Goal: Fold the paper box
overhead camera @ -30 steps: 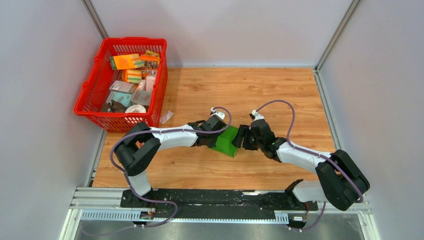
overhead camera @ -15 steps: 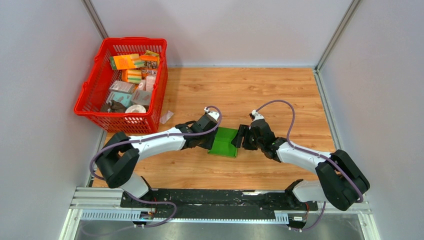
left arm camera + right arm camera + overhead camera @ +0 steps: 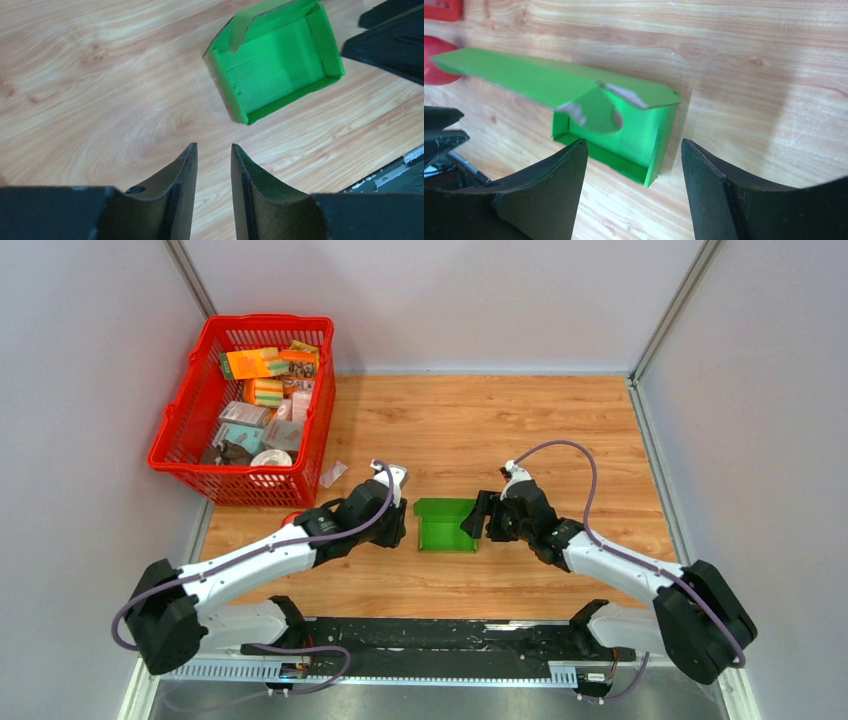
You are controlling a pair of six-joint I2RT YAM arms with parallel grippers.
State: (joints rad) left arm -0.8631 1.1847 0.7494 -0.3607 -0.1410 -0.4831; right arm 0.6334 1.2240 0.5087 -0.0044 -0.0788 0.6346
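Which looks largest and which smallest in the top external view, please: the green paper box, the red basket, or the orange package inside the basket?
Largest to smallest:
1. red basket, by far
2. paper box
3. orange package, a little smaller than the box

Fixed view high above the near edge, close low wrist views facing inward, all sharing the paper box (image 3: pixel 446 525)

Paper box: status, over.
Left gripper mostly closed, short of paper box. Right gripper open, at its edge. Box unheld, lid flap open. Nothing in the way.
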